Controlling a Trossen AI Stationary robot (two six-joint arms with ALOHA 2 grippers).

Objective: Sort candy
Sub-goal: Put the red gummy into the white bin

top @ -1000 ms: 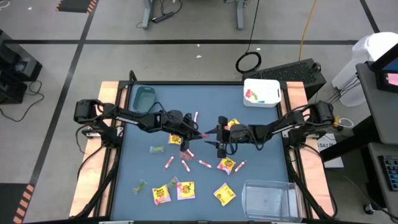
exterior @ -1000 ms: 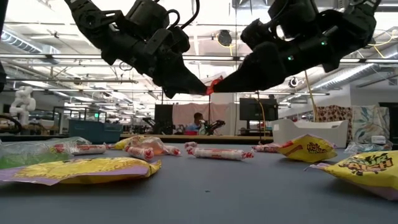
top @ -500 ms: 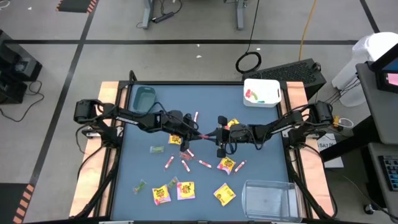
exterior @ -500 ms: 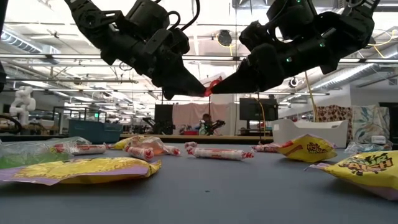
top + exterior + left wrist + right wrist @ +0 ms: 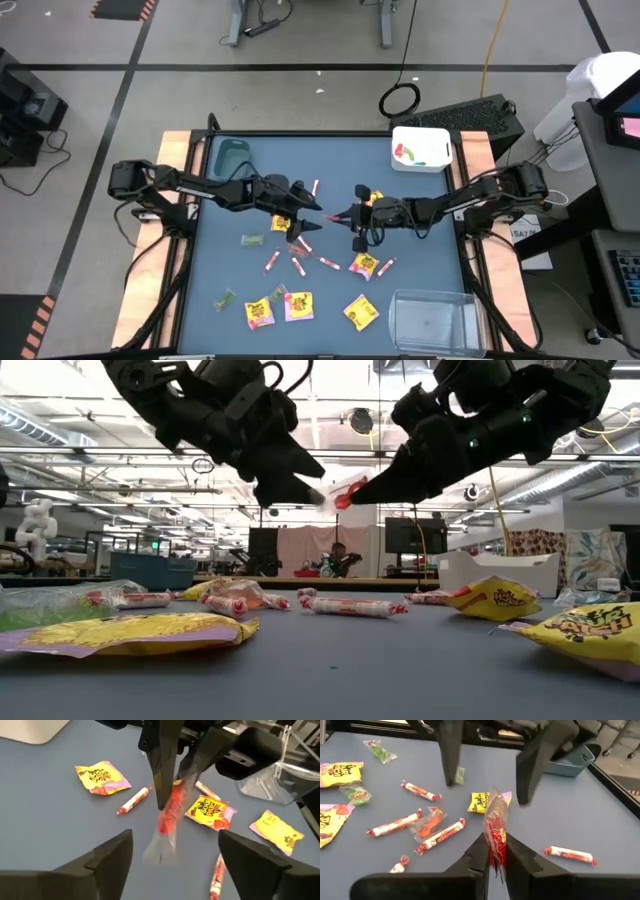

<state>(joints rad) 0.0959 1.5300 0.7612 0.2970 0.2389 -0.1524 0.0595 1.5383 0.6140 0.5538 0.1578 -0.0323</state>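
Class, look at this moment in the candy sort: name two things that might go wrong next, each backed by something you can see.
1. The right tool pinches the red candy only by one end of its body, above the table; it may slip out.
2. The left tool stands open close around that candy's free end; either arm's next move could snag it.

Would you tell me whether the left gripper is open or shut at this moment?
Open. The left gripper has its fingers spread apart, clear of the red wrapped candy, which the right gripper pinches above the table.
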